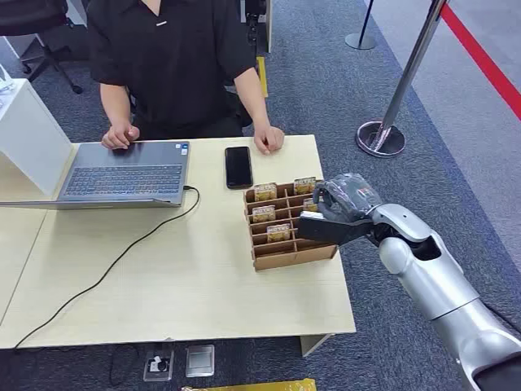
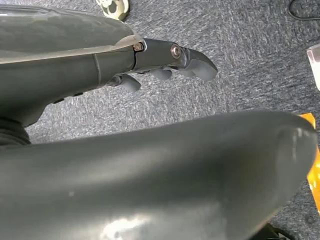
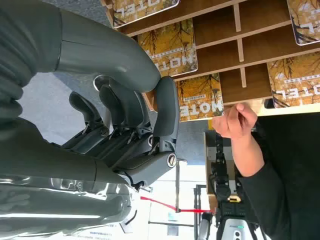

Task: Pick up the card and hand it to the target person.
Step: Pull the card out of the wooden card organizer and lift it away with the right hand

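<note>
The right hand [image 1: 339,213] covers the right end of the card rack [image 1: 289,252] in the head view, hiding the slots beneath it, and a card [image 1: 309,204] shows there as just a corner. In the right wrist view the fingers [image 3: 166,107] overlap the edge of that card [image 3: 200,97], and whether they touch it cannot be told. The person [image 1: 178,57] is cut off at the top edge. The laptop [image 1: 116,175] screen runs off the left edge. The left hand [image 2: 166,62] is partly hidden behind its own arm cover.

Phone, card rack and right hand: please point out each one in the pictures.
phone [image 1: 238,167], head view, middle of its dark screen.
card rack [image 1: 294,255], head view, its brown front wall.
right hand [image 1: 339,209], head view, back of the hand.
</note>
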{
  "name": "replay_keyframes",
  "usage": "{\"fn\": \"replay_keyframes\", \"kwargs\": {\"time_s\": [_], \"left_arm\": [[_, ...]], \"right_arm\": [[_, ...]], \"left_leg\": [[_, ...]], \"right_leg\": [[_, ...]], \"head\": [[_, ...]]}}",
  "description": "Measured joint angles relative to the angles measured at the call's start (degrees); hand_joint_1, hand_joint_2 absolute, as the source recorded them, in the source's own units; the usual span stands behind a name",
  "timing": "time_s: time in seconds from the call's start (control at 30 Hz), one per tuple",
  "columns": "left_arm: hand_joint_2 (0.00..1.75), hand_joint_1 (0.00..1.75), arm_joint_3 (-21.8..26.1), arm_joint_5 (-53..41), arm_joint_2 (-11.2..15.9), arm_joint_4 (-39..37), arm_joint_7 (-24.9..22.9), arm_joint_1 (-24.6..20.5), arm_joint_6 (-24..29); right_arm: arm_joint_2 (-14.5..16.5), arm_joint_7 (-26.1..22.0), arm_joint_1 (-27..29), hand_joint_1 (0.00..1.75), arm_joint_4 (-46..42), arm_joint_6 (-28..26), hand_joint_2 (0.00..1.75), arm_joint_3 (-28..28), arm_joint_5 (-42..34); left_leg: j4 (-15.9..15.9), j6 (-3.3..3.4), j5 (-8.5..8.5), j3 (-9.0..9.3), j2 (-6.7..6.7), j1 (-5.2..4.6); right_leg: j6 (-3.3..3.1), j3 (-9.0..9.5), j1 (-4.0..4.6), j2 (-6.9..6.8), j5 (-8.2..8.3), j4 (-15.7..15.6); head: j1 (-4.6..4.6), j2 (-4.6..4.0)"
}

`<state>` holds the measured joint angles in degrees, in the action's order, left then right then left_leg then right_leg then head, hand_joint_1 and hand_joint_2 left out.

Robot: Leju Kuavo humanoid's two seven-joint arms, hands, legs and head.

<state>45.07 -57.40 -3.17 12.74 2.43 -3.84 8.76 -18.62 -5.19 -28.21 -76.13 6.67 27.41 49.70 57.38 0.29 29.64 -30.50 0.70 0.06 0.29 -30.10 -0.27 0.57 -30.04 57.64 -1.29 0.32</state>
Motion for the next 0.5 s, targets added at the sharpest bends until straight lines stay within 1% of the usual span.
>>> {"fn": "replay_keyframes", "kwargs": {"time_s": [0.07,0.1,0.2,0.27,0.37,0.5], "left_arm": [[0.00,0.00,0.00,0.00,0.00,0.01,0.00,0.00,-0.01],[0.00,0.00,0.01,0.00,0.00,0.01,0.00,-0.01,-0.02],[0.00,0.00,0.02,-0.02,0.00,0.00,0.00,-0.01,-0.02],[0.00,0.00,0.02,-0.03,0.00,0.00,0.00,0.00,0.01],[0.00,0.00,0.02,-0.05,0.00,0.00,0.02,0.01,0.04],[0.00,0.00,0.02,-0.18,0.00,0.00,0.06,-0.02,0.03]], "right_arm": [[-0.01,-0.06,0.01,1.44,0.27,0.00,1.75,0.00,-0.09],[-0.03,-0.09,0.02,1.37,0.52,0.00,1.75,0.00,-0.21],[-0.19,-0.07,0.23,1.03,1.30,-0.10,1.75,-0.01,-0.64],[-0.30,-0.08,0.53,0.87,1.69,-0.36,1.75,-0.02,-0.70],[-0.38,-0.11,0.98,0.76,2.19,-0.66,1.75,-0.02,-0.70],[-0.39,-0.12,1.22,0.77,2.79,-0.68,1.75,-0.02,-0.70]], "left_leg": [[0.00,0.00,0.00,0.00,0.00,0.00],[0.00,0.00,0.00,0.00,0.00,0.00],[0.00,0.00,0.00,0.00,0.00,0.00],[0.00,0.00,0.00,0.00,0.00,0.00],[0.00,0.00,0.00,0.00,0.00,0.00],[0.00,0.00,0.00,0.00,0.00,0.00]], "right_leg": [[0.00,0.00,0.00,0.00,0.00,0.00],[0.00,0.00,0.00,0.00,0.00,0.00],[0.00,-0.01,0.00,0.00,0.00,0.00],[0.00,-0.01,0.00,0.00,0.00,0.00],[0.00,-0.01,0.00,0.00,0.00,0.00],[0.00,-0.02,0.00,0.00,0.00,0.00]], "head": [[0.00,0.00],[0.00,0.00],[0.00,0.01],[-0.01,0.01],[-0.01,0.00],[0.02,0.01]]}}
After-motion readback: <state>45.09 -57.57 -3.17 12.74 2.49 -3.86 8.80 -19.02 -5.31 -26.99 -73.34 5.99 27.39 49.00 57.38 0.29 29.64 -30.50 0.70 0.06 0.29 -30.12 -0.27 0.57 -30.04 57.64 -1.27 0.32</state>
